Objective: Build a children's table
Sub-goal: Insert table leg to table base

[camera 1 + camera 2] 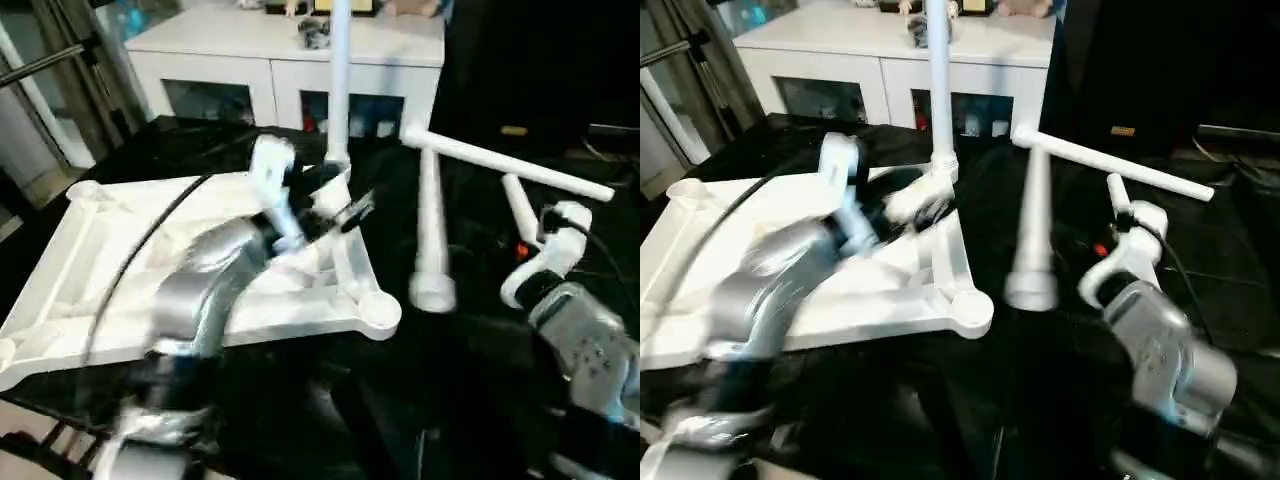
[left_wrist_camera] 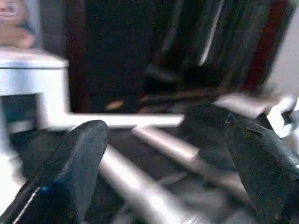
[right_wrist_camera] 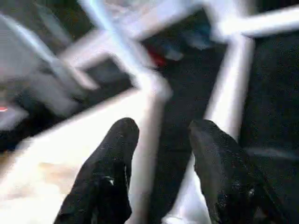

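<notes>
Tabletop (image 1: 120, 260) (ribbed white plastic) carries one upright tubular leg (image 1: 338, 80); both jaws seemingly gape empty.

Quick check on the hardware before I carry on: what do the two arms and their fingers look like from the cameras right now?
Both forearms are silver metallic cylinders: the left arm and the right arm. Each ends in a white wrist section, and a thin black cable runs along each arm. The left gripper and right gripper each have two black, rounded, slightly glossy fingers. No markings are legible.
</notes>
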